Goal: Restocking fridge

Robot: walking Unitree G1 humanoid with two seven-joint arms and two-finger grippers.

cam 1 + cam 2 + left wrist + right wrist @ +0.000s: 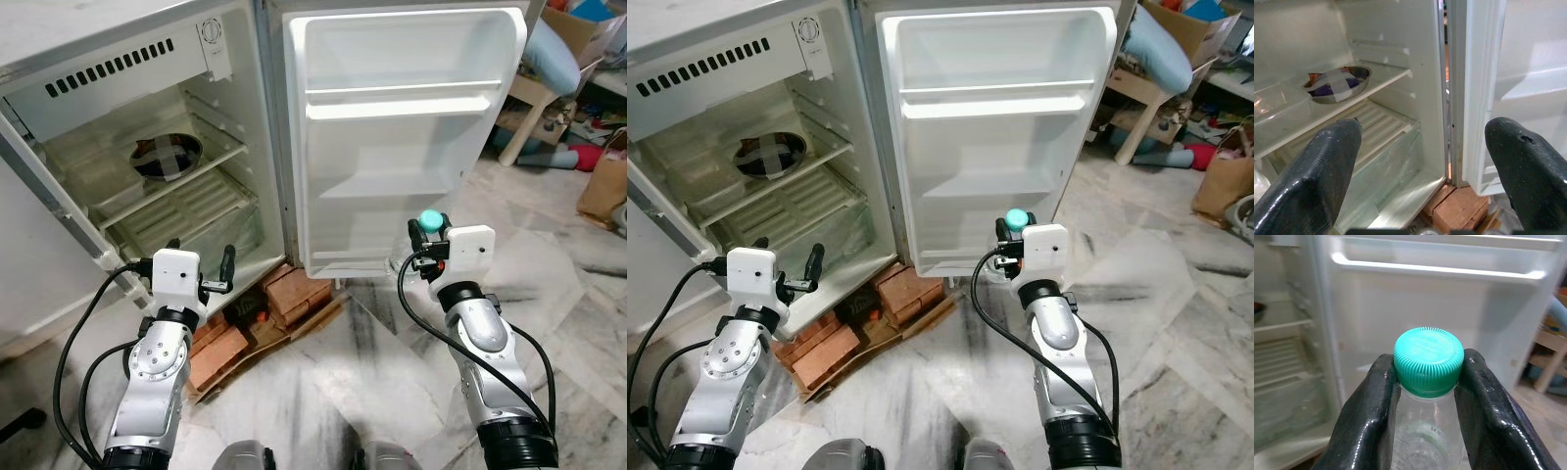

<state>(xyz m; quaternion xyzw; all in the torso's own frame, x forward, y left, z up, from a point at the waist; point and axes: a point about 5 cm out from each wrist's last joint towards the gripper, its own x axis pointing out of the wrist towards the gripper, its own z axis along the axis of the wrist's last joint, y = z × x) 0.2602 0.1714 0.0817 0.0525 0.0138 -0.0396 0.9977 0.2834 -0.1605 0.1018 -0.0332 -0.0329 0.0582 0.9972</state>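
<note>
A small white fridge (127,59) stands open before me, its door (392,137) swung wide with bare door shelves. On the upper inner shelf rests a metal bowl (167,157) crossed with tape, also the bowl (1339,83) in the left wrist view. My right gripper (428,233) is shut on the neck of a clear bottle with a teal cap (1428,361), held upright just in front of the door's lower shelf (343,262). My left gripper (201,262) is open and holds nothing, low in front of the fridge's bottom compartment.
Red bricks (294,294) and a wooden board prop the fridge at floor level. A clear crisper drawer (186,220) sits under the lower shelf. At the right stand a pale wooden stool (534,93), a brown paper bag (605,181) and clutter. Marble floor lies ahead.
</note>
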